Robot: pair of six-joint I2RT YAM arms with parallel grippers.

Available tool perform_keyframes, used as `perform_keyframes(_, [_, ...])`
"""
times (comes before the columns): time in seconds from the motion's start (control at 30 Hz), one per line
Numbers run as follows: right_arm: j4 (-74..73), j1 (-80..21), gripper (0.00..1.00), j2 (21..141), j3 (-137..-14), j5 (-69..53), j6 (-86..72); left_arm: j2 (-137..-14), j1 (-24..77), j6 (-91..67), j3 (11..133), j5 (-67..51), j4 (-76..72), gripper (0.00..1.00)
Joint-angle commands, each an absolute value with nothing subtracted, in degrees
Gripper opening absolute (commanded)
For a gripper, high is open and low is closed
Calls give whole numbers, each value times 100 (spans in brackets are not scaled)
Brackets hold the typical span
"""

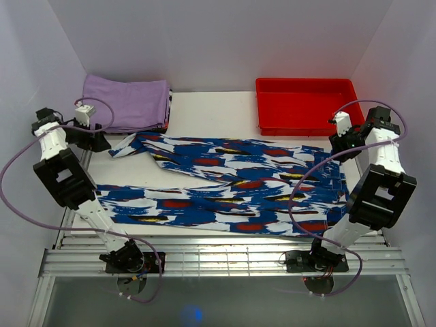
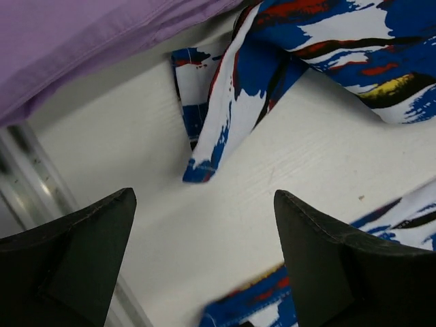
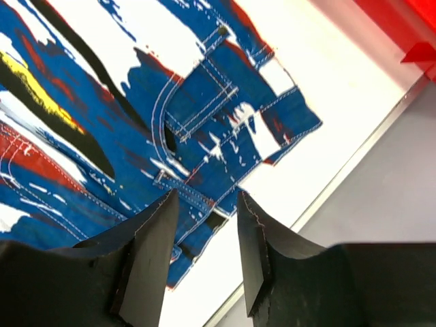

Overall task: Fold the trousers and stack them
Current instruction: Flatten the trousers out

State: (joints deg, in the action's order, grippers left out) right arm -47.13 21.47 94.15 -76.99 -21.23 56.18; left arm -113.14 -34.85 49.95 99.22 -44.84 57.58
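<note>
The left gripper [image 2: 204, 204] is hovering with its jaws spread wide and nothing between them. Just ahead, a leg hem of the trousers [image 2: 204, 153] is lying curled on the white table [image 2: 306, 157], with the folded lilac cloth [image 2: 68, 41] beyond. The right gripper [image 3: 208, 204] is holding its jaws narrowly apart, pinching nothing, above the stitched waistband corner. With the legs splayed flat, folding is seemingly only beginning. The next move is probably calling for pinching hem and waistband together. The fabric is looking thin, limp and busily printed.

Trousers [image 1: 231, 184] before cloth [image 1: 126, 102] and tray [image 1: 306, 83]
</note>
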Motion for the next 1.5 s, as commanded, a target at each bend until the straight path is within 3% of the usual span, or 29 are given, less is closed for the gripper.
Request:
perform_keyframes(0.0, [-5098, 2066, 47, 9668, -7998, -2347, 5344, -11917, -3217, 4992, 10492, -4694, 5695, 93])
perform_keyframes(0.2, [-4616, 1951, 52, 9808, -7648, -1899, 5353, -12726, -2918, 5344, 11030, -4272, 5660, 88])
perform_keyframes(0.33, [-4141, 1925, 53, 10124, -7567, -1469, 5072, -12850, -2681, 5475, 11066, -4061, 5704, 73])
perform_keyframes(0.37, [-4096, 1934, 52, 10256, -7567, -1407, 5019, -12806, -2646, 5632, 11013, -3974, 5800, 54])
perform_keyframes(0.47, [-3877, 1925, 52, 10336, -7480, -1240, 4931, -12446, -2593, 5827, 10732, -3719, 5906, 24])
perform_keyframes(0.6, [-3718, 1925, 50, 10257, -7348, -1169, 4966, -11796, -2593, 5933, 10451, -3131, 6090, 0])
perform_keyframes(0.87, [-3226, 1934, 47, 10028, -6909, -765, 5054, -9812, -2637, 5968, 9616, -2128, 6187, 0])
perform_keyframes(1.03, [-3182, 1942, 47, 10020, -6899, -747, 5027, -9554, -2628, 6187, 9668, -1627, 6574, 0])
perform_keyframes(1.3, [-3269, 1942, 46, 10142, -7154, -695, 4966, -10975, -2628, 5908, 9992, -1362, 5749, 0])
perform_keyframes(1.47, [-3507, 1942, 46, 10143, -7549, -949, 5089, -12339, -2628, 5704, 10872, -1459, 5511, 0])
